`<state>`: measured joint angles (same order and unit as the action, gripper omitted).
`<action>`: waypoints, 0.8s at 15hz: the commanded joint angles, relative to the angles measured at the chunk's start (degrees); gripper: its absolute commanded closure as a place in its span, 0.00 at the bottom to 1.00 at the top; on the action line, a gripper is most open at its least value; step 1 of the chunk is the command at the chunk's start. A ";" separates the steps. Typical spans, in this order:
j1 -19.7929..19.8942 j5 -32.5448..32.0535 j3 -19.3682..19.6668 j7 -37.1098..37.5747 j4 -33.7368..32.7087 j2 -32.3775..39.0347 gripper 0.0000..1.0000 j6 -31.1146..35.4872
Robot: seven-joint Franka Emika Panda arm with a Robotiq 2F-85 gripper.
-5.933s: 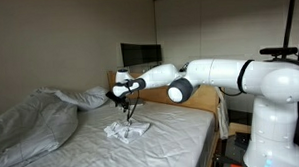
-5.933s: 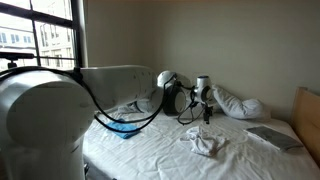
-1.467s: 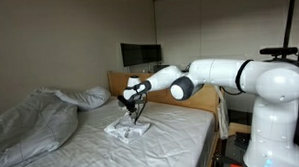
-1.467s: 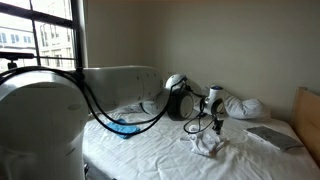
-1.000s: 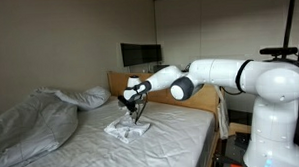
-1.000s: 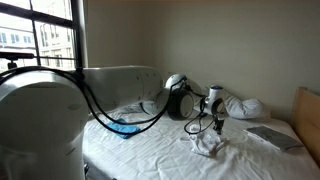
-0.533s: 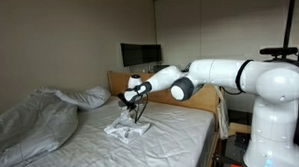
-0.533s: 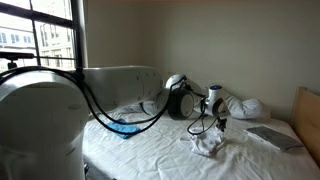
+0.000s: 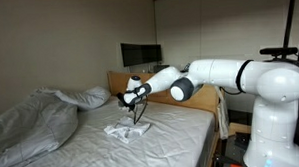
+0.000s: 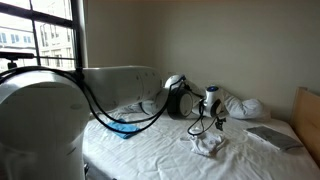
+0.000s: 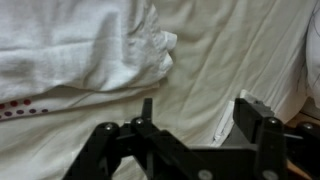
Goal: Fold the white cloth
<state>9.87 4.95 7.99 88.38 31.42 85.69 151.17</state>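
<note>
Cloth (image 9: 126,131) lies bunched and wrinkled on the bed (image 9: 177,145), no neat fold visible so I judge most of the folding is left, gripper (image 9: 138,111) hovers just above it, jaws apart and empty in wrist view.

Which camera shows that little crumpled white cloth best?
An exterior view: the small wrinkled white cloth lies whole on the white bedsheet. In an exterior view it is also whole but fainter; the wrist view shows only one crumpled edge.
</note>
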 commanded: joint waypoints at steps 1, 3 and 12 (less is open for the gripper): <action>-0.38 1.54 -4.85 -4.97 0.32 0.00 0.00 1.27; -0.20 3.89 -9.99 -9.76 -0.05 0.00 0.00 0.17; 1.48 16.84 -22.01 -14.33 -3.48 -0.13 0.00 -17.22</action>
<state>10.20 17.30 -10.11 77.46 28.99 85.56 139.65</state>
